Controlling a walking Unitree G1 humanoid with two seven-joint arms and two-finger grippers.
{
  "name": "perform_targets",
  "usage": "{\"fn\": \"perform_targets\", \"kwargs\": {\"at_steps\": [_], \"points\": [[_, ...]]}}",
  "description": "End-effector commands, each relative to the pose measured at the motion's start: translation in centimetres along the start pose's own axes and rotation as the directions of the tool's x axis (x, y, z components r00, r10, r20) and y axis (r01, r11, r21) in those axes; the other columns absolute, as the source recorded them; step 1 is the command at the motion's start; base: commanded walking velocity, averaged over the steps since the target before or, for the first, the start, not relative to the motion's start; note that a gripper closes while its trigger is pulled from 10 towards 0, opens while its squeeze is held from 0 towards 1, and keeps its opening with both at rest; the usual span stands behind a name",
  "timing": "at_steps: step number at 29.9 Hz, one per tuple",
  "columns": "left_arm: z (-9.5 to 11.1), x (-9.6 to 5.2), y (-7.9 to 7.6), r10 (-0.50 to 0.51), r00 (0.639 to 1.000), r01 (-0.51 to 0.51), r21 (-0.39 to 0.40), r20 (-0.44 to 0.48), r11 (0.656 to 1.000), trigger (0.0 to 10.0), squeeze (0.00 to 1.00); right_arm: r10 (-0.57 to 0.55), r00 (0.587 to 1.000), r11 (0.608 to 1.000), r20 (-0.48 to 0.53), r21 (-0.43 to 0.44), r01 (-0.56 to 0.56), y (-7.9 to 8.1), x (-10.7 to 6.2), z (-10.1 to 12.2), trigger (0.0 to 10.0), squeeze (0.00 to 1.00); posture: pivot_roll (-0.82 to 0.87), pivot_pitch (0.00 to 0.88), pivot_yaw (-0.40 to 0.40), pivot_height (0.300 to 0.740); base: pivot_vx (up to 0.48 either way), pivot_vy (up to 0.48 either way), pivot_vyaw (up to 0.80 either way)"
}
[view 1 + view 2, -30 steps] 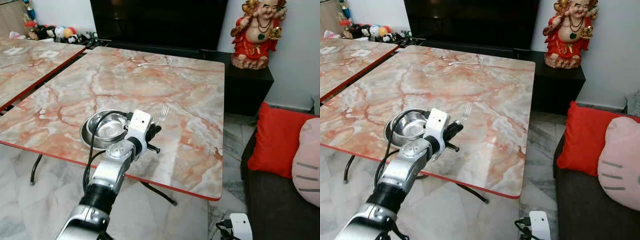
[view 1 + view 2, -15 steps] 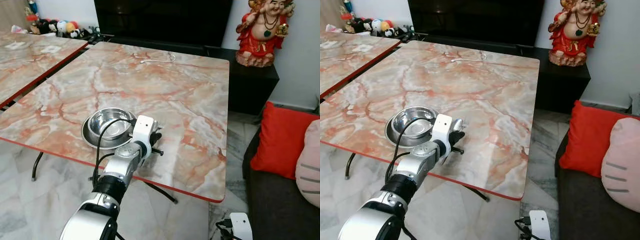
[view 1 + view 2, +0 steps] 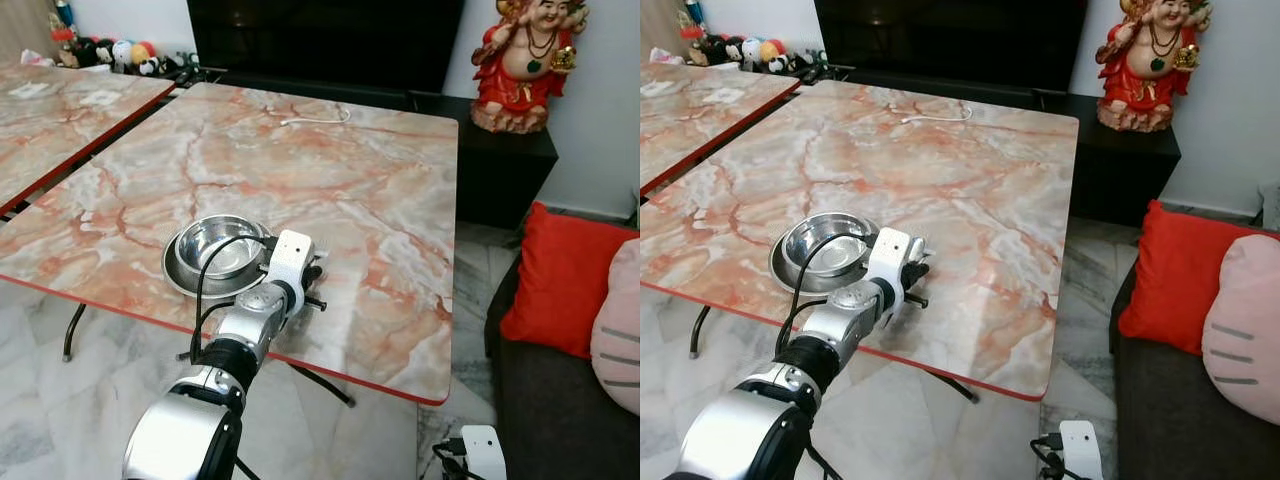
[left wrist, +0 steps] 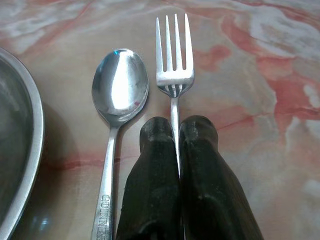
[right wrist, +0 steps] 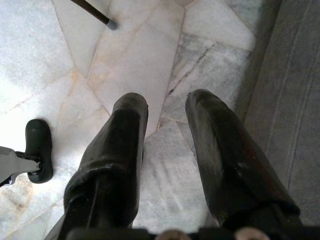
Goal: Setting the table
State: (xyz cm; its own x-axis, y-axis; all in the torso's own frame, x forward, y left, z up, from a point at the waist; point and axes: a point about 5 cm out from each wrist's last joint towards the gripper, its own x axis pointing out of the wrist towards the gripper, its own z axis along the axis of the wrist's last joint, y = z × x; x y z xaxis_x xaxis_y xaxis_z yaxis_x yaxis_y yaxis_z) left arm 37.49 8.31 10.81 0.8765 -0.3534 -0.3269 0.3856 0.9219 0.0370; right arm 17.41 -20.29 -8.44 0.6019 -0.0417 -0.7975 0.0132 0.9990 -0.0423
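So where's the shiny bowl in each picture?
Left eye view: the shiny bowl sits on the near part of the marble table, just left of the left gripper.
Right eye view: same spot, beside that gripper.
Left wrist view: its rim curves along the picture's edge, next to the spoon and the fork.
Right wrist view: the right gripper hangs open over floor tiles.
Shared landmark: the left gripper, shut on the fork.
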Motion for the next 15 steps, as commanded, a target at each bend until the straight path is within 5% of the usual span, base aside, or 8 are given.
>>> {"fn": "perform_targets", "kwargs": {"at_steps": [1,15], "points": [[0.82,0.26,-0.35,-0.009,1.0,0.009,0.021,0.019,1.0,10.0,0.0,-0.009,1.0,1.0,-0.005,0.014,0.009,-0.22,-0.07,-0.21,10.0,0.0,0.04,0.011,-0.022,0.74,0.0,0.0,0.0],[-0.03,0.34,-0.43,0.0,1.0,0.0,0.023,-0.011,1.0,10.0,0.0,-0.011,1.0,1.0,-0.008,0.019,0.011,-0.2,-0.1,-0.38,10.0,0.0,0.03,0.015,-0.022,0.74,0.0,0.0,0.0]]}}
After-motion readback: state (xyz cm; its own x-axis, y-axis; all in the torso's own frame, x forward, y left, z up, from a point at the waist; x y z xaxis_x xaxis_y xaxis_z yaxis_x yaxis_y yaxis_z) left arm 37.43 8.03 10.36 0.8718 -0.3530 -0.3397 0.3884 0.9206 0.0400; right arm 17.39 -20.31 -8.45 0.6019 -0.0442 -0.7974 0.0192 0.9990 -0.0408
